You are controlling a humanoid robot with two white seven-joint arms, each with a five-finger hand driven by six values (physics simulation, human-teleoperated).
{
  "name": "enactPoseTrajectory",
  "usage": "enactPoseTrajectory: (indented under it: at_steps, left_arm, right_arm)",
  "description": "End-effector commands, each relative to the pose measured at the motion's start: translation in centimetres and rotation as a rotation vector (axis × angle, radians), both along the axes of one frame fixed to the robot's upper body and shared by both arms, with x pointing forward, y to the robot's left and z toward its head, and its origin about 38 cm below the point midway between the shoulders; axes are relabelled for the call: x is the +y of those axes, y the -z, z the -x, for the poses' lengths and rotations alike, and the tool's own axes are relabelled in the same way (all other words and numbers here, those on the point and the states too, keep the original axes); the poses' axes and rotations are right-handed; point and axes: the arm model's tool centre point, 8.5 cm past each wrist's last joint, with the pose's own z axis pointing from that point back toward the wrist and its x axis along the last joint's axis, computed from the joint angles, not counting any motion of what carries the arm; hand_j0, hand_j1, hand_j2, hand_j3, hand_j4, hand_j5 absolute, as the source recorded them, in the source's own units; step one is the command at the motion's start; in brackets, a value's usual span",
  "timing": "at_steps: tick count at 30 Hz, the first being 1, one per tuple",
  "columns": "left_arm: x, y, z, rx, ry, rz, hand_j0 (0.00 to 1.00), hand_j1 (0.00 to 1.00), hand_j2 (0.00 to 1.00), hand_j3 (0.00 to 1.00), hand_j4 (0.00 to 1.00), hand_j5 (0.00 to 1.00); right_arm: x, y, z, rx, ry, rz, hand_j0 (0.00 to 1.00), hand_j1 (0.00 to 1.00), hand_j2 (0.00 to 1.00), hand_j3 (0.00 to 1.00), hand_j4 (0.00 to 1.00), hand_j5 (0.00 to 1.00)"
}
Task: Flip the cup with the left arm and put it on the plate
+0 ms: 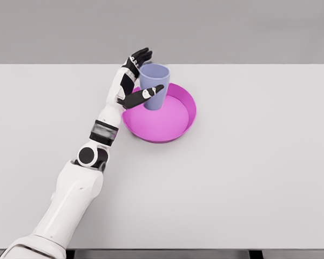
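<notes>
Nearest the camera, the left arm (70,199) climbs in from the lower left corner, white shell segments linked by a dark round joint and a grey band at the forearm, reaching far across the table (248,178). At its end the left hand (134,81) wraps a cup (154,86): the thumb (143,96) lies across the near face of the cup, its dark tip pressed against the wall, while the other fingers (140,55) curl round the far left side, just behind the rim. Fingers and thumb sit on opposite sides with the cup between them, so the hand reads as gripping it. The cup is pale lavender-blue and stands upright, mouth up (the open rim shows as an ellipse at the top), tapering a little toward its base. It is over the far left part of the plate (175,127), a magenta round dish with a raised wall; whether the base touches the plate floor or hangs just above it cannot be told from this view. The plate rests on the table left of centre and toward the far side, with the wrist passing just beside its left rim. Behind the table's far edge is a plain grey backdrop (232,29).
</notes>
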Motion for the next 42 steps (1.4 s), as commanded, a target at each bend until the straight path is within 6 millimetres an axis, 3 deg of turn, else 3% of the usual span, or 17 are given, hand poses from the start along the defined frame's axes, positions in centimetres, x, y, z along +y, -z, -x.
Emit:
enactPoseTrajectory:
  at_steps: [1, 12, 14, 15, 16, 17, 24, 27, 29, 32, 37, 39, 42]
  left_arm:
    - [0.0, 0.0, 0.0, -0.001, 0.000, 0.003, 0.90, 0.90, 0.90, 0.90, 0.90, 0.90]
    - [0.1, -0.2, 0.0, -0.004, -0.003, 0.009, 0.92, 0.92, 0.92, 0.92, 0.92, 0.92]
    - [0.0, -0.8, -0.1, -0.018, -0.002, 0.020, 0.99, 0.99, 0.99, 0.99, 0.99, 0.99]
    - [-0.2, -2.5, -0.6, -0.058, 0.005, 0.029, 1.00, 1.00, 1.00, 1.00, 1.00, 1.00]
    - [0.8, -4.2, -1.2, -0.104, 0.000, 0.012, 1.00, 1.00, 1.00, 1.00, 1.00, 1.00]
    - [1.7, -4.7, -1.4, -0.119, -0.007, -0.004, 1.00, 1.00, 1.00, 1.00, 1.00, 1.00]
    - [9.4, -4.2, -1.5, -0.124, -0.021, -0.275, 1.00, 1.00, 1.00, 1.00, 1.00, 1.00]
    - [13.1, -4.7, 0.1, -0.146, 0.132, -0.533, 1.00, 1.00, 1.00, 1.00, 1.00, 1.00]
    - [16.6, -4.9, 1.8, -0.127, 0.261, -0.718, 1.00, 1.00, 1.00, 1.00, 1.00, 1.00]
    - [20.1, -5.8, 3.2, -0.097, 0.285, -0.816, 1.00, 1.00, 1.00, 1.00, 1.00, 1.00]
    - [21.9, -6.2, 5.4, -0.016, 0.371, -0.620, 1.00, 1.00, 1.00, 1.00, 1.00, 1.00]
    - [23.1, -6.6, 5.6, -0.005, 0.355, -0.636, 1.00, 1.00, 1.00, 1.00, 1.00, 1.00]
    - [23.1, -6.6, 5.6, -0.005, 0.355, -0.634, 1.00, 1.00, 1.00, 1.00, 1.00, 1.00]
  right_arm:
    - [0.0, 0.0, 0.0, 0.000, 0.000, 0.000, 1.00, 1.00, 1.00, 1.00, 1.00, 1.00]
    - [0.0, 0.0, 0.0, 0.000, 0.000, 0.000, 1.00, 1.00, 1.00, 1.00, 1.00, 1.00]
    - [0.0, 0.0, 0.0, 0.000, 0.000, 0.000, 1.00, 1.00, 1.00, 1.00, 1.00, 1.00]
    - [0.0, 0.0, 0.0, 0.000, 0.000, 0.000, 1.00, 1.00, 1.00, 1.00, 1.00, 1.00]
    - [0.0, 0.0, 0.0, 0.000, 0.000, 0.000, 1.00, 1.00, 1.00, 1.00, 1.00, 1.00]
    - [0.0, 0.0, 0.0, 0.000, 0.000, 0.000, 1.00, 1.00, 1.00, 1.00, 1.00, 1.00]
    - [0.0, 0.0, 0.0, 0.000, 0.000, 0.000, 1.00, 1.00, 1.00, 1.00, 1.00, 1.00]
    - [0.0, 0.0, 0.0, 0.000, 0.000, 0.000, 1.00, 1.00, 1.00, 1.00, 1.00, 1.00]
    - [0.0, 0.0, 0.0, 0.000, 0.000, 0.000, 1.00, 1.00, 1.00, 1.00, 1.00, 1.00]
    - [0.0, 0.0, 0.0, 0.000, 0.000, 0.000, 1.00, 1.00, 1.00, 1.00, 1.00, 1.00]
    - [0.0, 0.0, 0.0, 0.000, 0.000, 0.000, 1.00, 1.00, 1.00, 1.00, 1.00, 1.00]
    - [0.0, 0.0, 0.0, 0.000, 0.000, 0.000, 1.00, 1.00, 1.00, 1.00, 1.00, 1.00]
    - [0.0, 0.0, 0.0, 0.000, 0.000, 0.000, 1.00, 1.00, 1.00, 1.00, 1.00, 1.00]
